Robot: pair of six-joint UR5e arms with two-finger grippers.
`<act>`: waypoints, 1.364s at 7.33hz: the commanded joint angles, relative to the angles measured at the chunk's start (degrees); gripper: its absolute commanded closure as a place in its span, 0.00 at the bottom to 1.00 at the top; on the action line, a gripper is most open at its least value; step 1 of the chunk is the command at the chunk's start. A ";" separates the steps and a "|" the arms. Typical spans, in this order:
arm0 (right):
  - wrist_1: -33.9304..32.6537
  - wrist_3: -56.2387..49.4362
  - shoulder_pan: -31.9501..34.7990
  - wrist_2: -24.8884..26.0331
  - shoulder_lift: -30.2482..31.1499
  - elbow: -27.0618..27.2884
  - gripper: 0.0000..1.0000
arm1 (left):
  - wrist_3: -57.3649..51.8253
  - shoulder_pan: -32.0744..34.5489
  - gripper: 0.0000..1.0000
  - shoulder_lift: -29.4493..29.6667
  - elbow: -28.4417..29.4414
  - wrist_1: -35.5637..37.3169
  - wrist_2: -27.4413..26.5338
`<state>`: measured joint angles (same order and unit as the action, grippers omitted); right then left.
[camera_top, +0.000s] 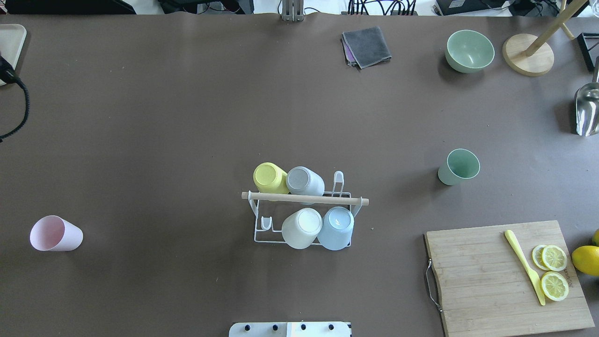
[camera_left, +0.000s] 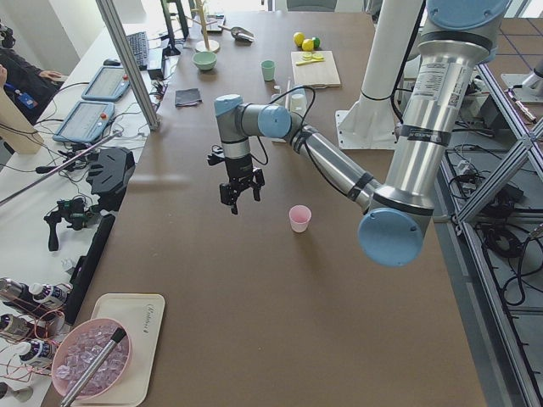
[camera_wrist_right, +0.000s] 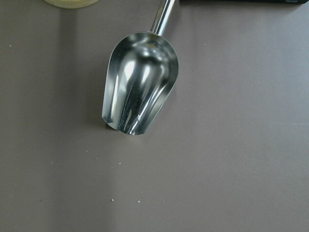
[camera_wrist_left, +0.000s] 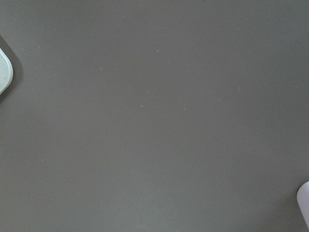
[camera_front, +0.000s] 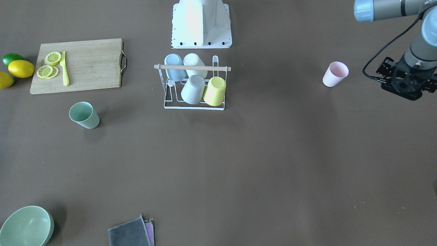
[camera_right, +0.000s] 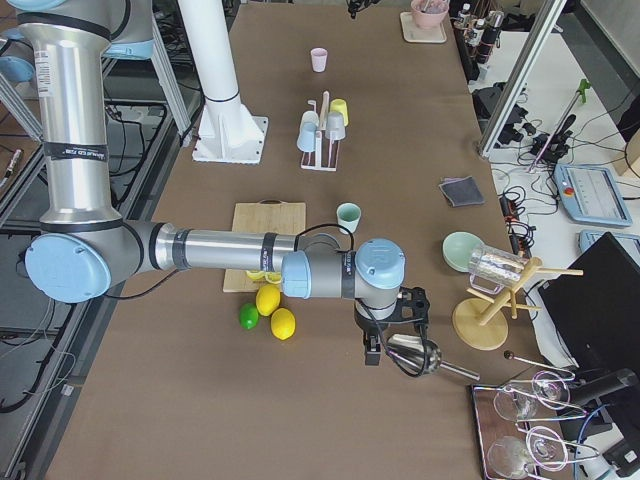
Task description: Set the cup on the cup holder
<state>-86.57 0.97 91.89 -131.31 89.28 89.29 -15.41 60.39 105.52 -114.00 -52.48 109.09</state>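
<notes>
Brown table (camera_top: 187,117) with a white wire cup holder with a wooden rod handle (camera_top: 304,199) at its centre, bearing four upturned cups. The left gripper (camera_left: 241,197) hangs, fingers apart, near an upright pale pink plastic cup (camera_top: 56,233), well apart from the holder. The right gripper (camera_right: 395,335) is over a steel scoop (camera_wrist_right: 140,96); its fingers are apart.

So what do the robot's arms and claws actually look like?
Both arms are silver tubes with pale blue joint caps. The left arm carries a black cable and a printed label; its claw and the right claw are black.
</notes>
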 commanded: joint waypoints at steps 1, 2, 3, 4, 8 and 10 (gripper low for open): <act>0.00 0.00 -0.04 -0.09 -0.07 0.00 0.00 | -1.12 -9.55 0.02 3.55 1.05 7.46 -6.77; 0.00 0.00 0.04 -0.09 -0.07 0.00 0.00 | -1.12 -14.20 0.02 4.16 1.32 12.44 -7.14; -0.09 0.09 -0.04 -0.26 -0.16 0.00 0.00 | -1.20 -18.25 0.02 6.00 1.41 18.32 -9.66; -0.09 0.09 0.04 -0.44 -0.42 0.09 0.00 | -1.29 -21.60 0.02 8.36 3.68 21.77 -13.00; -0.09 0.09 -0.04 -2.10 -0.69 0.27 0.00 | -4.98 -29.09 0.02 11.02 9.75 26.29 -14.86; -0.09 0.09 0.04 -2.28 -0.60 0.18 0.00 | -4.98 -31.65 0.02 11.46 12.47 26.11 -15.84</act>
<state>-86.66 1.06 91.86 -133.33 88.61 89.53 -20.35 30.20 116.68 -103.34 -26.31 93.82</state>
